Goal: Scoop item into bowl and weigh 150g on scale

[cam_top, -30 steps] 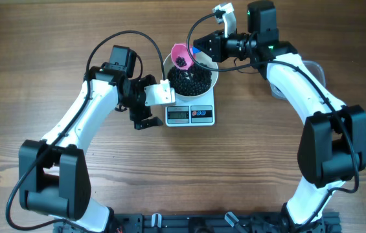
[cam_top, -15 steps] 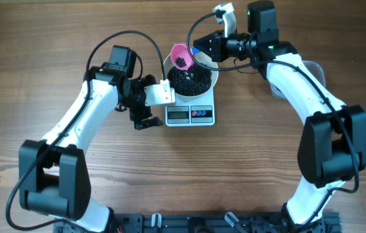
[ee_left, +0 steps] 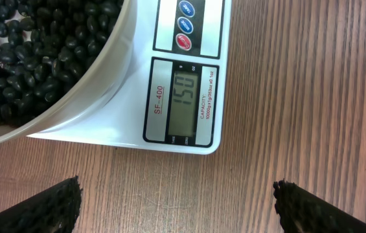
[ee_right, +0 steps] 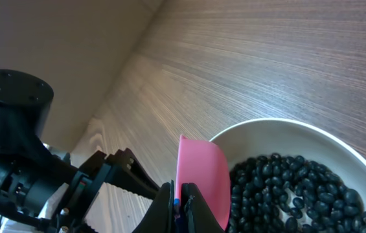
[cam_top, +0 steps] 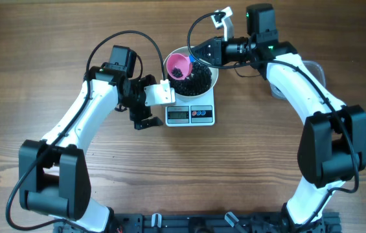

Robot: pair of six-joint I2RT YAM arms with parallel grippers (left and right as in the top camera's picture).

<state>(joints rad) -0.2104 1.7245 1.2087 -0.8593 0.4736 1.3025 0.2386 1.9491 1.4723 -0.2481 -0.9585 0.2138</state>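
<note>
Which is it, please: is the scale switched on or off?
On: the scale shows dark digits on its grey display.

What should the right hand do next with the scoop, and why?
Probably lift the pink scoop away from the bowl, kept level, without tipping. The display on the scale appears to read 150 already. The scoop, gripped by the right hand over the bowl's rim, holds a few beans that would likely push it over.

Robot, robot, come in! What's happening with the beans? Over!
Left gripper open, near scale. Right gripper shut on pink scoop, some beans in it, above bowl. Bowl on scale, display reads 150. Nothing in the way.
</note>
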